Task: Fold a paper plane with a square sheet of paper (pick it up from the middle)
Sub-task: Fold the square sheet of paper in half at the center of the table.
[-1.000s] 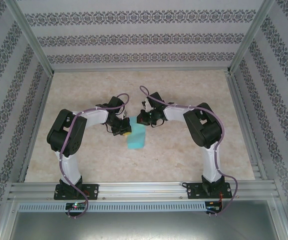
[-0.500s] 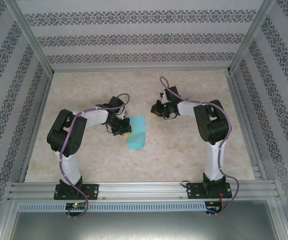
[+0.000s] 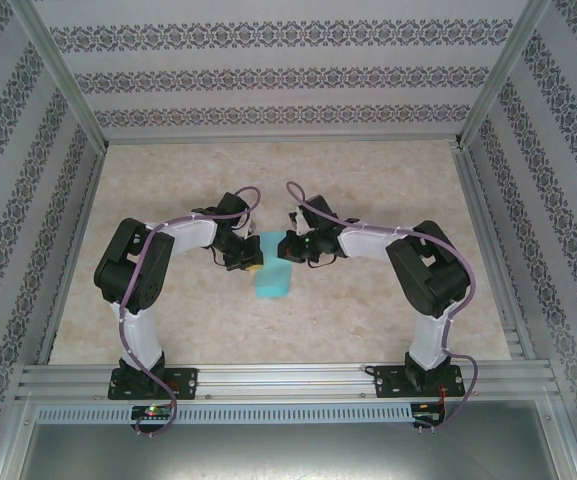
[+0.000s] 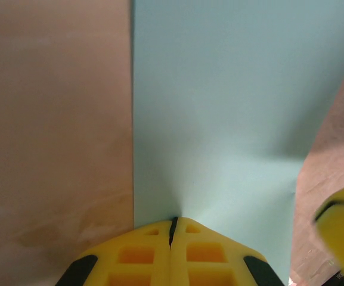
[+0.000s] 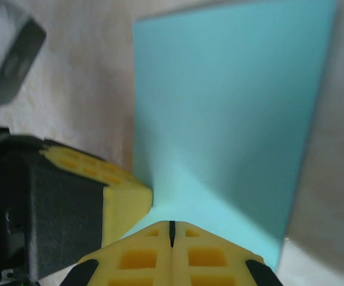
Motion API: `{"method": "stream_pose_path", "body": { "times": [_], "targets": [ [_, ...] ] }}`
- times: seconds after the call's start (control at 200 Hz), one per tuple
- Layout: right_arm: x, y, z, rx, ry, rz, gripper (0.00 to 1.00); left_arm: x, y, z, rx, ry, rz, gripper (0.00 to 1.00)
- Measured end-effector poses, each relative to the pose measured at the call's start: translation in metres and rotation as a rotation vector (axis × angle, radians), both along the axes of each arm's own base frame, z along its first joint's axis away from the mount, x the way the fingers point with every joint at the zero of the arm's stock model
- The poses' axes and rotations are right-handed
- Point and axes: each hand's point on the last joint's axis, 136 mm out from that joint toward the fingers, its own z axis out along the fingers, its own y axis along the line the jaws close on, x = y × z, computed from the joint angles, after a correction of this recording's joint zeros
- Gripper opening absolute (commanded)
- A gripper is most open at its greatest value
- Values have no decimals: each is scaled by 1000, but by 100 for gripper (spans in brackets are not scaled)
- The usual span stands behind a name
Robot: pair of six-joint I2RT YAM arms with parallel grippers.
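Observation:
The square sheet of paper (image 3: 273,281) is turquoise and lies flat on the table as an upright rectangle, seemingly folded in half. My left gripper (image 3: 252,262) is shut, its yellow tips resting on the sheet's left edge (image 4: 219,107). My right gripper (image 3: 287,246) is shut too, with its tips just above the sheet's upper part (image 5: 231,107). The two grippers stand close together over the paper. In the left wrist view my left gripper (image 4: 173,221) touches the sheet, and in the right wrist view my right gripper (image 5: 172,225) hovers over the sheet, with a left finger (image 5: 124,199) beside it.
The beige marbled table (image 3: 388,300) is walled by patterned panels on three sides. An aluminium rail (image 3: 288,380) runs along the near edge, where both arm bases are bolted.
The right arm swung away to the right, off the paper, then came back and brought its shut tips over the sheet's upper part. The left gripper and the paper stayed in place.

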Motion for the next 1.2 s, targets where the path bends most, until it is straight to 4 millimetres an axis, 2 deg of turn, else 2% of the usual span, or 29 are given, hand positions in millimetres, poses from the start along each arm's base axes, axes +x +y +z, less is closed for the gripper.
{"method": "stream_pose_path", "body": {
  "times": [0.14,0.43,0.874,0.949,1.104,1.199],
  "targets": [
    [-6,3,-7,-10,23,6,0,0,0,0,1,-1,-6,0],
    [-20,-6,-27,-63,79,26,0,0,0,0,3,3,-9,0],
    [-36,-16,-25,-58,78,67,0,0,-2,-1,-8,7,-11,0],
    [-38,-13,-23,-53,83,75,0,0,-2,-1,-8,8,-11,0],
    [-47,8,-16,-25,80,120,0,0,-2,-1,-8,7,-11,0],
    [-50,16,-18,-21,82,138,0,0,-2,-1,-9,7,-11,0]
  ]
}}
